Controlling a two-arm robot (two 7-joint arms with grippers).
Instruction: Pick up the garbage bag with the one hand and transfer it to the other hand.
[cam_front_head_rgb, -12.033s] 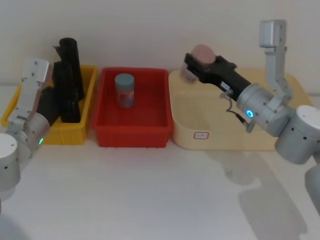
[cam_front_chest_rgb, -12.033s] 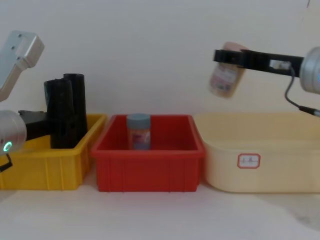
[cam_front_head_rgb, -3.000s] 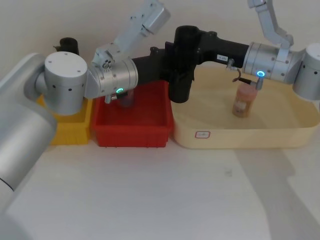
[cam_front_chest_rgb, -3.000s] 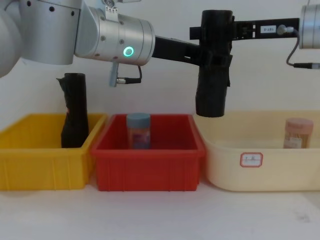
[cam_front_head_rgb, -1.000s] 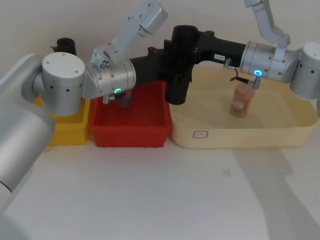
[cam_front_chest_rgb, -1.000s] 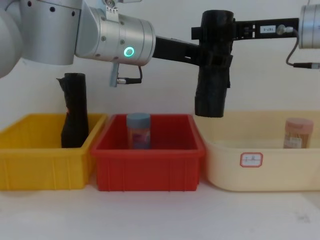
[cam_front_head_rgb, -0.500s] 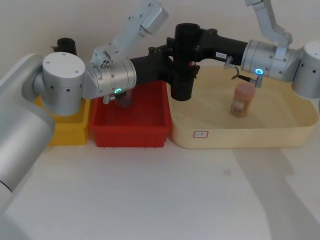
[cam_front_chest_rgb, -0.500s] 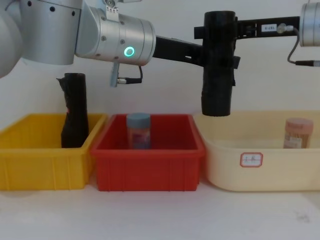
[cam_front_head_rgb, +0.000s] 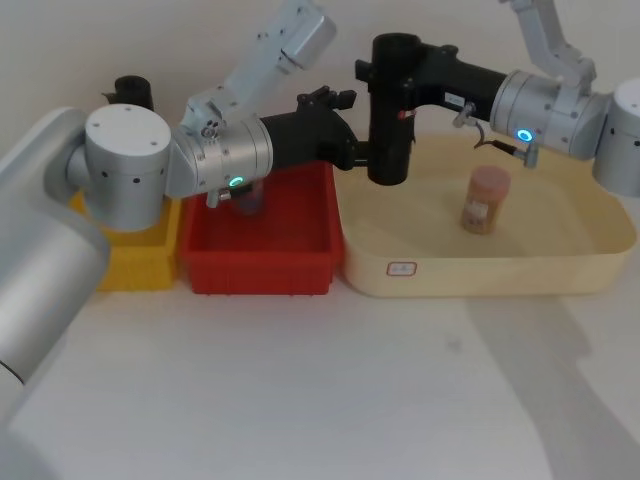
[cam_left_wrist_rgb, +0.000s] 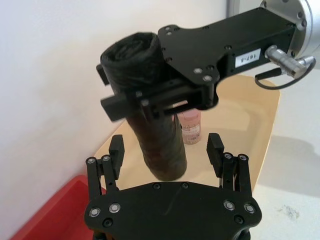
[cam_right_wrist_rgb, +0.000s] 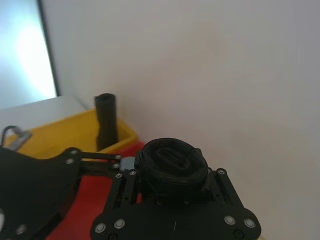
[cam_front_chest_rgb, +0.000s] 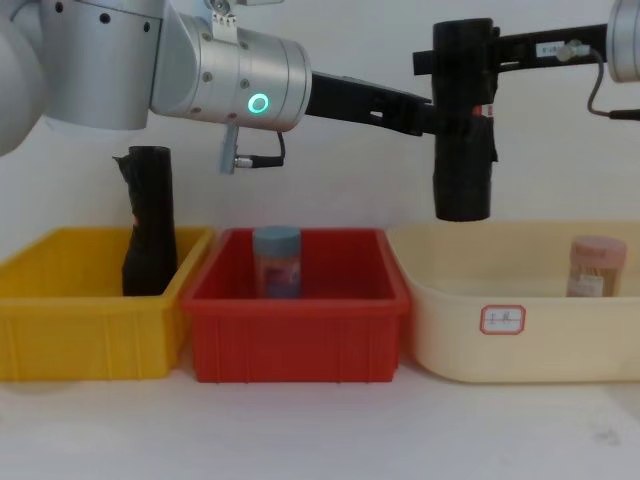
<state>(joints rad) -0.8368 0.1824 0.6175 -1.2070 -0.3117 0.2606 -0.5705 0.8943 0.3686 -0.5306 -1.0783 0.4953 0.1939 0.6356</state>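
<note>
The right pincer (cam_front_head_rgb: 385, 68) clamps the upright garbage bag (cam_front_head_rgb: 391, 110); the left pincer (cam_left_wrist_rgb: 166, 151), spread wide, apparently sits just beside it, untouching.

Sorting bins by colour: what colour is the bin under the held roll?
Cream bin, clearest in chest view.

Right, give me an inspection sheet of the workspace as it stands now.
Surface: white table, bare in front of the bins.
Job's things: thick black roll of garbage bags held upright in the air above the cream tray's left end.
Clutter: slimmer black roll in yellow bin; blue-lidded jar in red bin; pink-lidded jar in cream tray.
Grippers: right gripper clamped on the roll near its top; left gripper open, fingers either side of the roll, not touching.
Cables: black cable at right wrist.
Surroundings: plain white wall.
</note>
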